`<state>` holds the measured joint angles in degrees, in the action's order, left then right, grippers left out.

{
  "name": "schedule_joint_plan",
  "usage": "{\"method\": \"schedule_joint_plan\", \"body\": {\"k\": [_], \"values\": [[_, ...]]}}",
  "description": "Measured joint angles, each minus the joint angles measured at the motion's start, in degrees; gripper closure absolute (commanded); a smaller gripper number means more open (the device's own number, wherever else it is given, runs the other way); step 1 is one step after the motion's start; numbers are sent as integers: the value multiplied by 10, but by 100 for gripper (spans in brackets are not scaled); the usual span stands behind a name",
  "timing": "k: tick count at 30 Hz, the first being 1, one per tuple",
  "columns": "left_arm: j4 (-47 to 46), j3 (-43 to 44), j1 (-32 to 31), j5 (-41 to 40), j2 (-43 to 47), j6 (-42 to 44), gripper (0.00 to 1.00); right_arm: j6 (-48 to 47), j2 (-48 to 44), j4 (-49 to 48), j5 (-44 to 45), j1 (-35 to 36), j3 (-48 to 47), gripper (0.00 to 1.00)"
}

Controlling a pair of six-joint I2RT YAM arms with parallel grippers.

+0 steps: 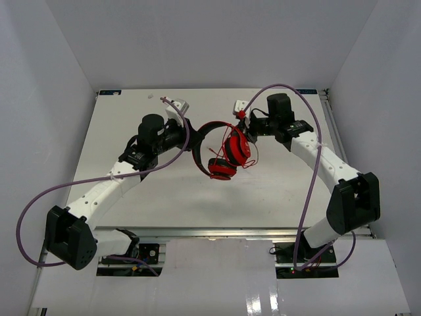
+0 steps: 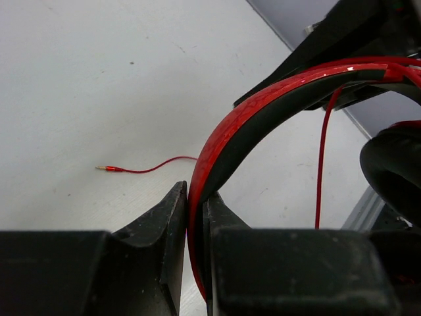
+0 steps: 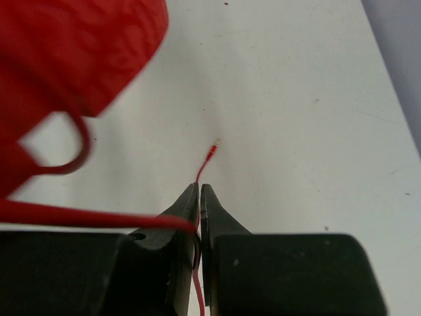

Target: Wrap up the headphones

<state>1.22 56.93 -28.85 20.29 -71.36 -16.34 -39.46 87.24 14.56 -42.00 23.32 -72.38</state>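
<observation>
The red headphones (image 1: 225, 153) hang above the middle of the table, ear cups low and folded together. My left gripper (image 1: 191, 134) is shut on the black-and-red headband (image 2: 263, 105), which runs between its jaws (image 2: 195, 197). A black ear cup pad (image 2: 395, 171) shows at the right edge, with the thin red cord (image 2: 320, 164) hanging beside it. My right gripper (image 1: 245, 122) is just right of the headband top and is shut on the cord. The plug hangs well away from the fingertips. A blurred red ear cup (image 3: 79, 52) fills the upper left.
The white table (image 1: 131, 197) sits inside white enclosure walls on the left, back and right. Thick purple robot cables loop beside each arm (image 1: 314, 158) (image 1: 39, 197). A metal rail runs along the table's front edge.
</observation>
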Motion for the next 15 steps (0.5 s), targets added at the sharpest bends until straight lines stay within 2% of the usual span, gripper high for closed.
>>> {"method": "schedule_joint_plan", "body": {"k": [8, 15], "values": [[-2, 41, -9, 15, 3, -38, 100, 112, 21, -58, -90, -8, 13, 56], [-2, 68, -14, -13, 3, -66, 100, 283, 21, -214, -177, -14, 83, 53]]}}
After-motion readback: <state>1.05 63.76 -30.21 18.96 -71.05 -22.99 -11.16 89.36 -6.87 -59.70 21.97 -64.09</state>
